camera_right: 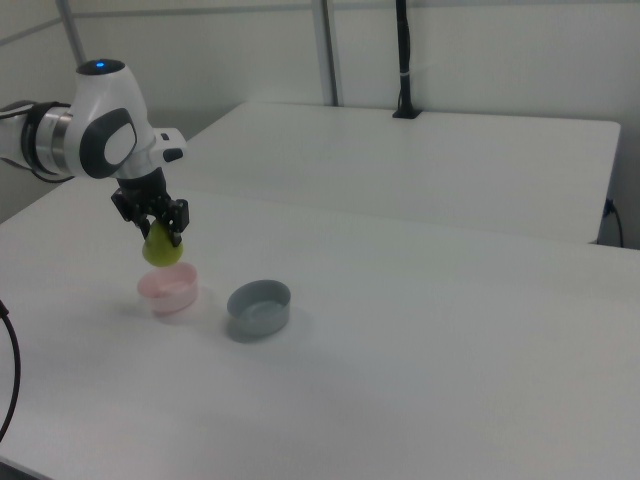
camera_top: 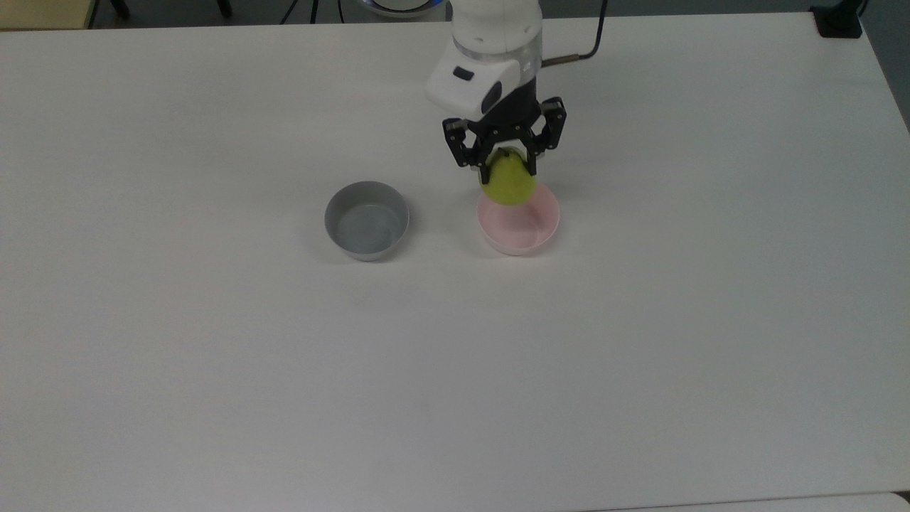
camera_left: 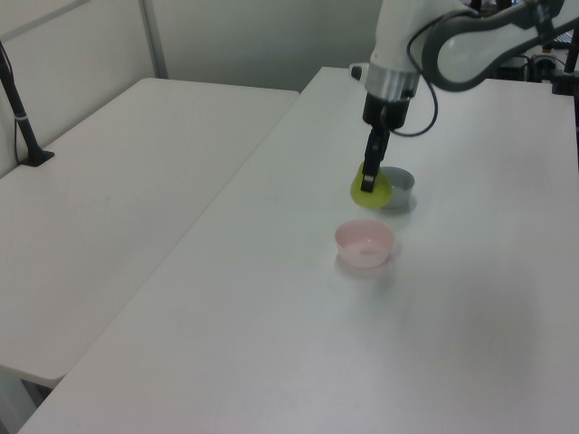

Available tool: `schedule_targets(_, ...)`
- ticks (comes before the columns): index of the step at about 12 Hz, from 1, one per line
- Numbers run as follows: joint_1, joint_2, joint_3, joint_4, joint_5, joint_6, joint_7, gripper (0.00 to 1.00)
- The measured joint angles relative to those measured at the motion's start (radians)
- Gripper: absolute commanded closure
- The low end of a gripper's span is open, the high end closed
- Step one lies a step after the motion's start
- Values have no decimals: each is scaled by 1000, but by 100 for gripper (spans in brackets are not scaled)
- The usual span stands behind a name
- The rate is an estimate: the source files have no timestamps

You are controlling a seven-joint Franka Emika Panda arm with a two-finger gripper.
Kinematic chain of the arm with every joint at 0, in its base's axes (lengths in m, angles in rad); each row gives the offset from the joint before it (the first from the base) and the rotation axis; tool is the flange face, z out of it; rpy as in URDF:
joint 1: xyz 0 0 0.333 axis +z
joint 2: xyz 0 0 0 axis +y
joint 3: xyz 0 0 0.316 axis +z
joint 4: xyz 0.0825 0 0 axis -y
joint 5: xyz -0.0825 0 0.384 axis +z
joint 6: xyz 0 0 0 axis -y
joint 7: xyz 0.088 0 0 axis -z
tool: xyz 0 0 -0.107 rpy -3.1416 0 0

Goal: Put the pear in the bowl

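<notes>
Pear (camera_top: 509, 183) hangs stem-up in your gripper (camera_top: 507, 168), whose black fingers (camera_top: 485, 165) are closed on its narrow upper part. You have it lifted clear of the counter (camera_top: 213, 355), over the far rim of the pink bowl (camera_top: 519, 226) in the top view and just above that bowl (camera_right: 168, 289) in the right view. Beside the pink bowl, on the top view's left and a little apart from it, you can see the grey bowl (camera_top: 367, 220) standing on the counter.
</notes>
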Motion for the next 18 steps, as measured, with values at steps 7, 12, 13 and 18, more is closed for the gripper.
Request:
schedule_targets(7,50,141,2,-1,-73,110,77,67)
schedule_targets(12,49,161,2,0,-80,115,78,0)
schedule_targets(13,47,161,2,1,-80,115,78,0)
schedule_targets(18,39,117,1,51,-80,-17,80,0)
